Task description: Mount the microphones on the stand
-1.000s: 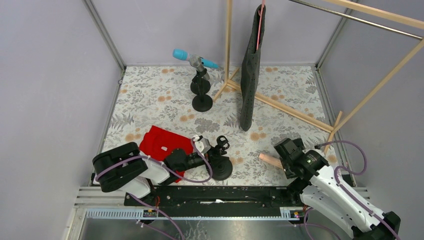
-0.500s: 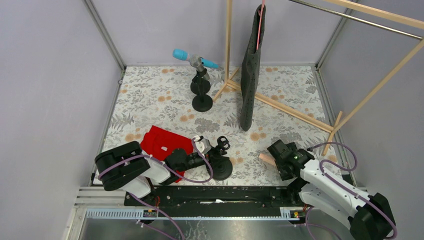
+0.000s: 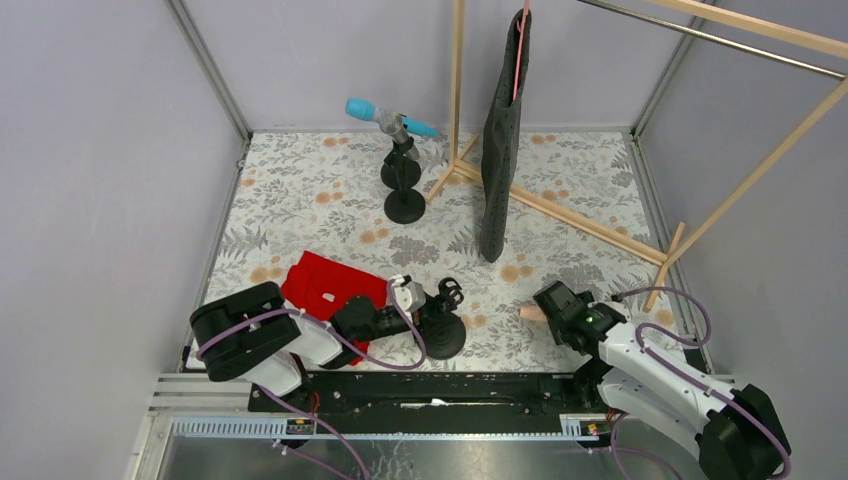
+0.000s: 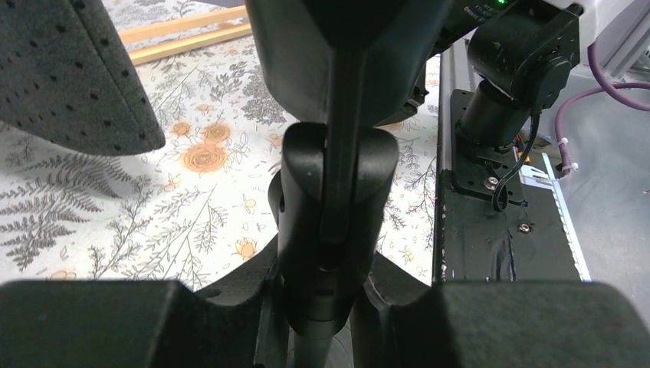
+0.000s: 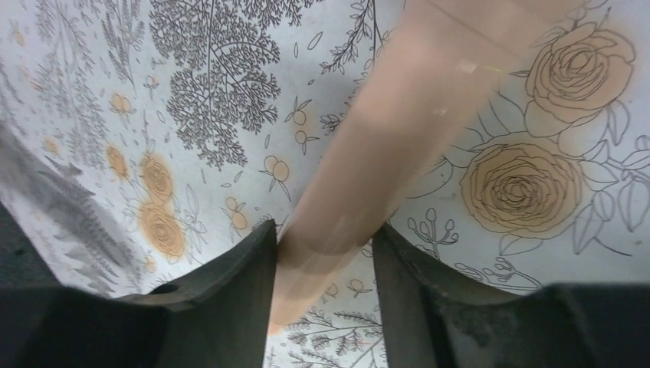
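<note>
From above, the cyan-blue microphone (image 3: 384, 113) sits level in the clip of a far stand (image 3: 404, 205) beside the wooden rack (image 3: 455, 90), where a dark garment (image 3: 499, 140) hangs. Near the arms, the left gripper (image 3: 428, 308) reaches past a red cloth (image 3: 322, 284) to the near stand (image 3: 442, 335). The right gripper (image 3: 548, 308) is low over the floral counter (image 3: 300, 190), at the peach-pink microphone (image 3: 527, 313), which lies flat there.

In the left wrist view, the left gripper (image 4: 322, 307) has its jaws drawn narrow, clamped on the black stem of the near stand (image 4: 333, 192), which stands upright between them.

In the right wrist view, the right gripper (image 5: 326, 261) is closing its jaws on the peach-pink microphone (image 5: 398, 130), one finger on each side of its shaft. The shaft runs slantwise across the counter (image 5: 536, 176).
</note>
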You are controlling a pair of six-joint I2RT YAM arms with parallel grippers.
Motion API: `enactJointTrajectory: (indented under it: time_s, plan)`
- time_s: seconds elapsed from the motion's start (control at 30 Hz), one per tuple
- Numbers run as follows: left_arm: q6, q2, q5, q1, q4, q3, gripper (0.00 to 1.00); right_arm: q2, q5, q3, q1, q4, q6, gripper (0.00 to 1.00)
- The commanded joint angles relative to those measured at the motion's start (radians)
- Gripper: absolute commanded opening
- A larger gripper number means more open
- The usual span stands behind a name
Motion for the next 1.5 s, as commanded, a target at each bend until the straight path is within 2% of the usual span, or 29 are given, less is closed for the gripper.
enactJointTrajectory:
  time_s: [0.0,0.13,0.23,0.33,0.43,0.57,0.67,0.7,0.77,0.83,1.0,1.13,1.47]
  plan:
    - [0.045,0.001,0.054,-0.004,0.122,0.063,0.00,-0.031,0.037,-0.046,-0.008,-0.004,-0.027,0.46]
    - [0.040,0.015,0.051,-0.004,0.143,0.062,0.00,-0.098,0.036,-0.043,-0.008,0.102,-0.263,0.32]
    - [0.039,0.019,0.046,-0.004,0.155,0.055,0.00,-0.132,-0.066,-0.052,-0.007,0.267,-0.556,0.29]
    - [0.050,0.009,0.038,-0.003,0.154,0.042,0.00,-0.129,-0.177,-0.052,-0.007,0.350,-0.697,0.28]
    - [0.061,-0.013,0.020,-0.003,0.143,0.024,0.00,-0.071,-0.276,-0.030,-0.007,0.386,-0.810,0.34]
    - [0.083,-0.047,0.010,-0.003,0.098,0.014,0.00,0.088,-0.393,0.047,-0.007,0.352,-0.939,0.33]
    - [0.105,-0.070,0.010,-0.003,0.057,0.016,0.00,0.211,-0.465,0.112,-0.007,0.309,-1.007,0.28]
    - [0.110,-0.077,0.008,-0.002,0.047,0.017,0.00,0.235,-0.468,0.131,-0.007,0.295,-1.021,0.30]
    - [0.118,-0.089,0.007,-0.002,0.030,0.017,0.00,0.256,-0.455,0.158,-0.007,0.265,-1.044,0.50]
    - [0.121,-0.096,0.007,-0.002,0.020,0.019,0.00,0.246,-0.408,0.170,-0.007,0.245,-1.051,0.66]
    - [0.114,-0.089,0.010,-0.002,0.020,0.019,0.00,0.216,-0.265,0.197,-0.006,0.238,-1.055,0.84]
    - [0.094,-0.070,0.021,-0.003,0.045,0.015,0.00,0.270,-0.198,0.250,-0.012,0.235,-1.069,0.87]
    - [0.042,-0.035,0.022,-0.003,0.105,0.010,0.00,0.401,-0.165,0.301,-0.054,0.311,-0.997,0.87]
